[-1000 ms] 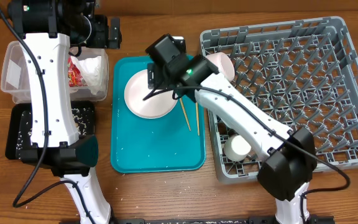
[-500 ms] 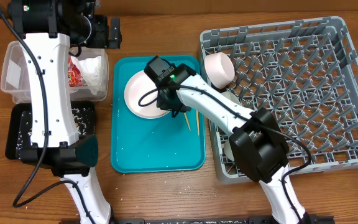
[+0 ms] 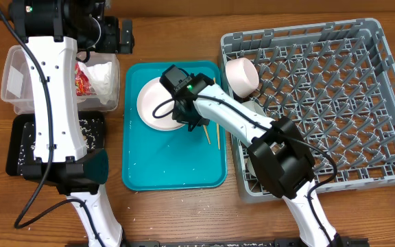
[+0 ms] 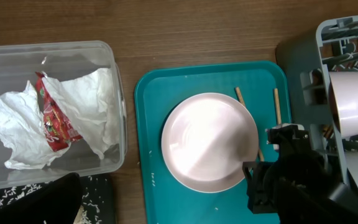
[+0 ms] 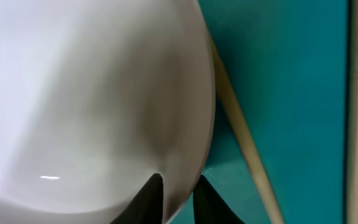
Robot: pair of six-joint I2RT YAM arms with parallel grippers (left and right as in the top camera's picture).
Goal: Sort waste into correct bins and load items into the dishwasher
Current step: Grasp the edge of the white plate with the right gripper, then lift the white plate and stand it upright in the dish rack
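— Wooden counter (image 3: 177, 213) all round, with the teal tray (image 3: 170, 168) in the middle. What sits on that tray?
— The plate (image 4: 207, 140), pale pink-white and bare, at the tray's far end. The two chopsticks (image 4: 276, 102) lie just right of it, one partly under its rim. A few white specks dot the teal.
— And left of the tray?
— The clear tub (image 3: 19, 82), by the far corner, holds crumpled napkins (image 4: 17, 124) with the red-and-silver wrapper (image 4: 51, 115) lying on them. Nearer than the tub, also left of the tray, the black tray (image 3: 12, 161) has rice grains (image 3: 91, 127) scattered in it.
— Right of the tray?
— The dish rack (image 3: 334, 89), just beside the tray's edge. A pink bowl (image 3: 241, 74) is tipped on its side among the pegs in the corner closest to the tray's far right corner.
— Any writing?
— The wrapper has print, but it is too small to read.
— The claws?
— The right claw (image 5: 178, 196) is narrow, its fingers pinching the plate's rim on the side facing the chopsticks. The left claw (image 3: 118, 34) hangs wide with nothing in it, above the counter beyond the tray's far left corner
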